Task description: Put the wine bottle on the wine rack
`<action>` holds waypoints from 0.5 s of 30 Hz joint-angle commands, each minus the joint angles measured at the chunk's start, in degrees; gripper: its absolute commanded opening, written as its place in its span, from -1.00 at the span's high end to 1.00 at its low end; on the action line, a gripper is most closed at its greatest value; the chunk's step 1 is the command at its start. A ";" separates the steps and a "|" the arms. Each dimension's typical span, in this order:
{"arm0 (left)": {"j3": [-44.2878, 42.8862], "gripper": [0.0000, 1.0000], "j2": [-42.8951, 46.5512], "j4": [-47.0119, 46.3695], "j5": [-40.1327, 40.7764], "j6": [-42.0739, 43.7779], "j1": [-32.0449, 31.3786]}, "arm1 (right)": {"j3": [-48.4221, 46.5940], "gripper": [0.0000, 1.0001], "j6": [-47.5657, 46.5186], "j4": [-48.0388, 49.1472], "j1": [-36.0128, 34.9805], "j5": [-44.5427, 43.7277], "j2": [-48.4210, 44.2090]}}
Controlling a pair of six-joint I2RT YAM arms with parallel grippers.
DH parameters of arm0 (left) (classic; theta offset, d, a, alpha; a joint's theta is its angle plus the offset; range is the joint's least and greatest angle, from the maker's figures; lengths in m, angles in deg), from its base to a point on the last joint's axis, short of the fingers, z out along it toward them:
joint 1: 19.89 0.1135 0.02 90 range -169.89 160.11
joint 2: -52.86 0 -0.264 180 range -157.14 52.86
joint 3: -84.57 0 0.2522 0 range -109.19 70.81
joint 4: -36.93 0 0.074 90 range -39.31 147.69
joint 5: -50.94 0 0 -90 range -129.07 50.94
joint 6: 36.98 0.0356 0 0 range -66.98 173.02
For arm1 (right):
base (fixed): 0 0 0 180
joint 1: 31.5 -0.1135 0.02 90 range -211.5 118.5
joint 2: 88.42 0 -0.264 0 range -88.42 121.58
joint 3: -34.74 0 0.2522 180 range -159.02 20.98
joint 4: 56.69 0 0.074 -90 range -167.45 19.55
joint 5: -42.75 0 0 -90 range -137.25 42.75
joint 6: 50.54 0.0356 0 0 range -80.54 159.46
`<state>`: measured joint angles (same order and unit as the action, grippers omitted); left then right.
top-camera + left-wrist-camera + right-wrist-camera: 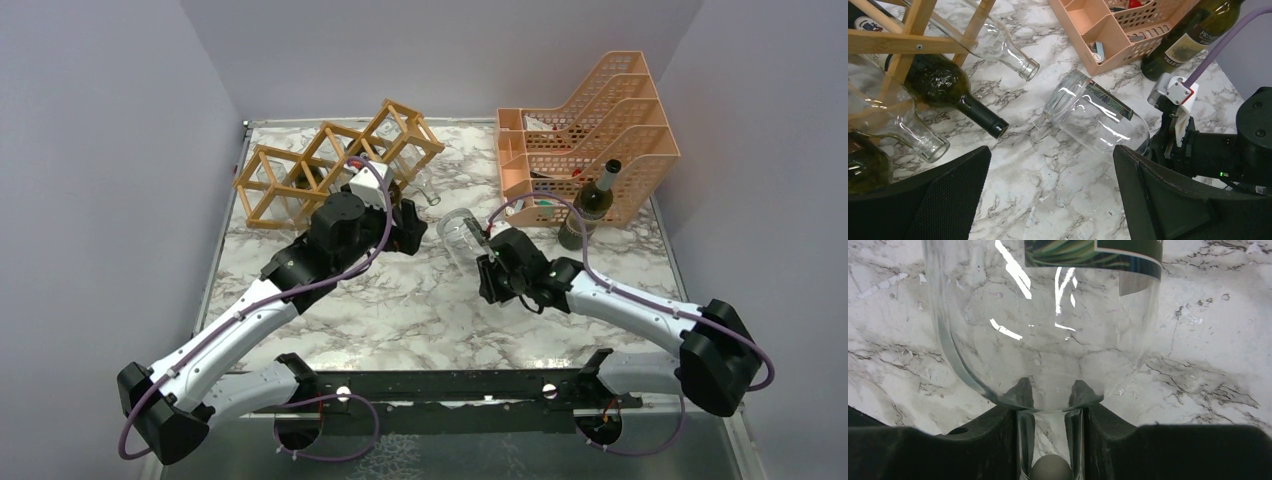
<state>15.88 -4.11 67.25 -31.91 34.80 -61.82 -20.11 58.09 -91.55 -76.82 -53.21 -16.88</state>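
Observation:
A clear empty wine bottle [462, 237] with a dark label is held by its neck in my right gripper [490, 268], base pointing toward the rack; its body fills the right wrist view [1048, 325], and it also shows in the left wrist view [1093, 117]. The right fingers [993, 432] are shut on the neck. The light wooden lattice wine rack [330, 160] stands at the back left, with several bottles in its cells [943, 85]. My left gripper [405, 228] is open and empty just in front of the rack, left of the held bottle.
A peach-orange mesh tray organiser [590, 135] stands at the back right. A dark green labelled wine bottle [590, 205] stands upright in front of it. Bottle necks stick out of the rack toward the marble table [400, 310].

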 commanded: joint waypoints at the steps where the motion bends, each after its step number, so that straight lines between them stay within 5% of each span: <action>1: -3.56 -0.98 2.45 1.40 2.73 1.47 0.45 | -2.19 0.98 1.51 7.30 -0.29 -6.35 -6.83; 9: -11.87 -0.98 4.64 2.15 4.17 4.58 0.45 | -6.23 0.98 2.88 6.16 -0.29 -10.05 -13.57; 15: -16.52 -0.98 6.84 1.52 6.59 5.85 0.45 | -15.58 0.98 0.05 6.91 -0.28 -5.08 -10.68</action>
<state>2.59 0.59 70.00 -28.39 38.85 -61.58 -25.26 60.32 -96.69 -76.82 -58.92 -27.19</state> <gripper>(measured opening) 0.987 0.391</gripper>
